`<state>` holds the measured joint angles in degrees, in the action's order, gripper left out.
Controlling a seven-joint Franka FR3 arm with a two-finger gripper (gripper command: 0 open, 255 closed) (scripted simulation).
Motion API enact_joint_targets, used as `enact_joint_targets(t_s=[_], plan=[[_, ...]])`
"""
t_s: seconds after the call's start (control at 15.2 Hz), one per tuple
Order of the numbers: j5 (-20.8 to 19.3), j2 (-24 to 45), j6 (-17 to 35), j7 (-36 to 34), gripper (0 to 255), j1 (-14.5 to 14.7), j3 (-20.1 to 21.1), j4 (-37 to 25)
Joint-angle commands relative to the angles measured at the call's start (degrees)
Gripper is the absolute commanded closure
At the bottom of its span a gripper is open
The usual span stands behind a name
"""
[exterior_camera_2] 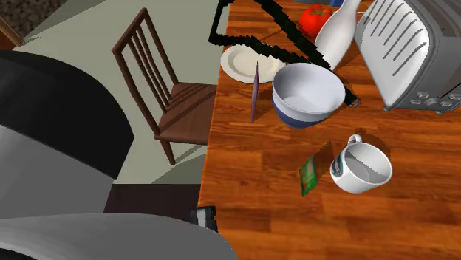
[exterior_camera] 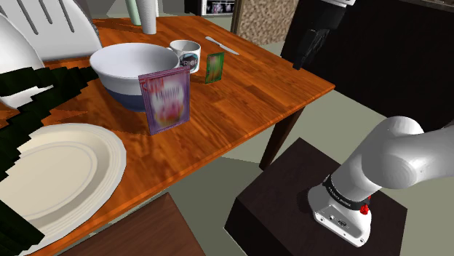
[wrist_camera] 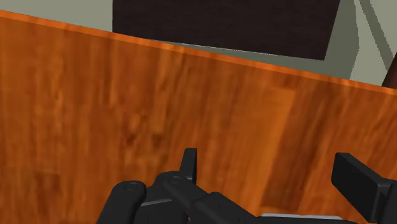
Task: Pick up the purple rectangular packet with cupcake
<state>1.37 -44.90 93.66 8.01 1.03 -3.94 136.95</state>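
A wooden table is seen, and a white bowl with a blue foot is set on it. Off the table's edge, well apart from the bowl, the dark stand is placed, and the white arm is carried on it. A grey toaster is stood just beside the bowl, at the second exterior view's right. A white plate is laid near the bowl on the side away from the toaster. A white mug is stood just beside the bowl.

The purple packet, printed with a cupcake, is stood upright on the table just beside the bowl, between bowl and table edge; a narrow gap to the bowl is shown in the second exterior view. A small green packet is stood by the mug, a little farther from the bowl.

The gripper is held well apart from the bowl, above the table's far corner. Its fingers are spread wide, and nothing is grasped.
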Motion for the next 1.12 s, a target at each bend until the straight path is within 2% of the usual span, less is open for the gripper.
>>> enact_joint_targets(t_s=[0.0, 0.46, 1.06], plan=[[0.0, 0.0, 0.0, 0.0, 0, 0.0, 0.0, 0.0], [1.4, 12.8, 2.3, 8.5, 0, 7.1, 2.5, -10.3], [2.2, 26.5, 1.9, 18.8, 0, 14.4, 7.0, -24.2]])
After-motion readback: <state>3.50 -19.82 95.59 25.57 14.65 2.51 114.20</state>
